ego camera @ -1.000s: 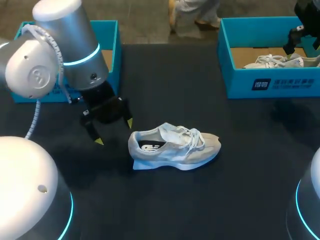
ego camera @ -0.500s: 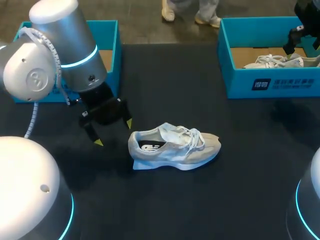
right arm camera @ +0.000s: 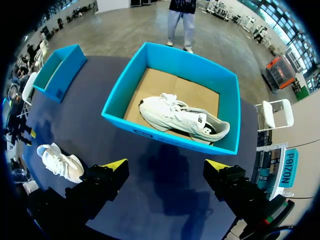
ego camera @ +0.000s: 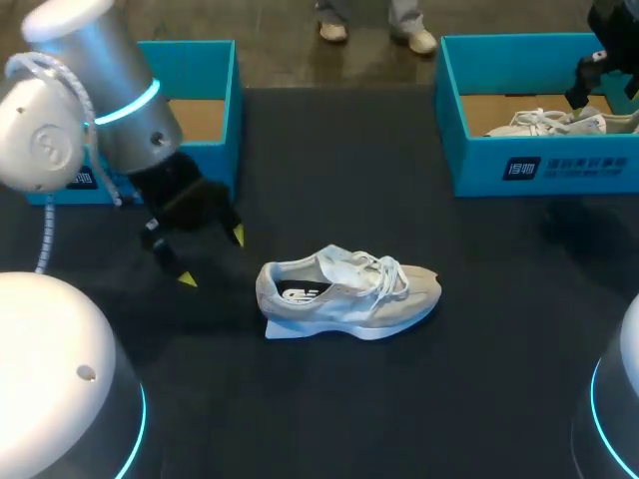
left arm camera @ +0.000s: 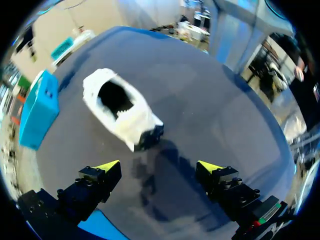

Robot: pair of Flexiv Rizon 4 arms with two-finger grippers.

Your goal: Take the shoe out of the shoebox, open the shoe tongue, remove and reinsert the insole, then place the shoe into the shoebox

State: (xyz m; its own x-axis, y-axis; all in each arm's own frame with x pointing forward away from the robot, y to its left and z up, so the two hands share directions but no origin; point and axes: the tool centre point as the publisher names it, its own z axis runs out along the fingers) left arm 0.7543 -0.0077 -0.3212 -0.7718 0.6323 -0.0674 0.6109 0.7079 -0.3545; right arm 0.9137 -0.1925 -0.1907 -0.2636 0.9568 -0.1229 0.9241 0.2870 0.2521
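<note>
While the shoe (ego camera: pixel 344 294) sits mid-bench (ego camera: pixel 399 419), heel toward the bench's left edge, the left end effector (ego camera: pixel 212 257) hangs spread and empty near that heel, not touching. Tongue-opening looks next: best to pin the heel collar first, then lift the tongue clear of laces. Right end effector (right arm camera: pixel 166 165) spread, over the far-right shoebox (right arm camera: pixel 170 137).
</note>
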